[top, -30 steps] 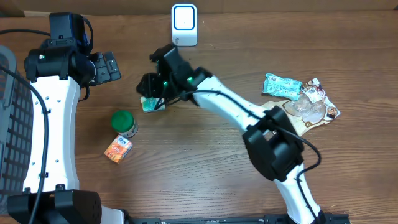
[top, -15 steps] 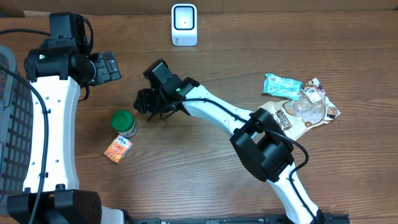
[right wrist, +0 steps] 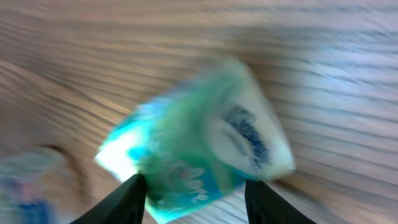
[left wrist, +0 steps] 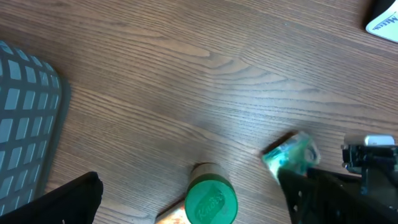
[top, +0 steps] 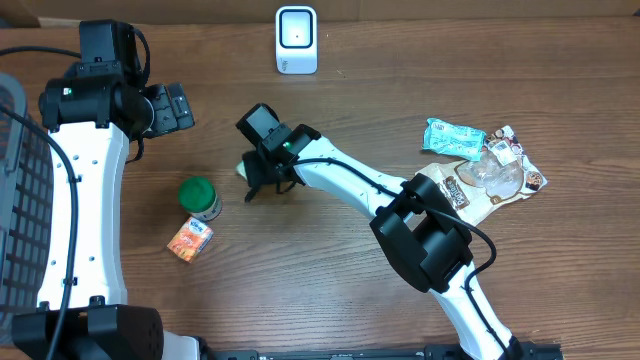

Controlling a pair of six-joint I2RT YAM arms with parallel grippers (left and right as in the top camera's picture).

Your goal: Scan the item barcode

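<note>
The right pincer [right wrist: 194, 182] is half open over the green packet [right wrist: 199, 137], left of the middle of the table [top: 300, 285]. The left pincer [top: 172, 108] is wide open and empty. I'd grip it tight, lift slowly, and turn the barcode toward the white scanner [top: 296, 40].

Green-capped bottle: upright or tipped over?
Upright. The green-capped bottle stands on its base beside the orange box; both the overhead and left wrist views show its round cap facing up.

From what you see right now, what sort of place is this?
Probably a mock shop checkout on a wooden table: a scanner, small groceries such as a teal packet and a jar, and a basket.
</note>
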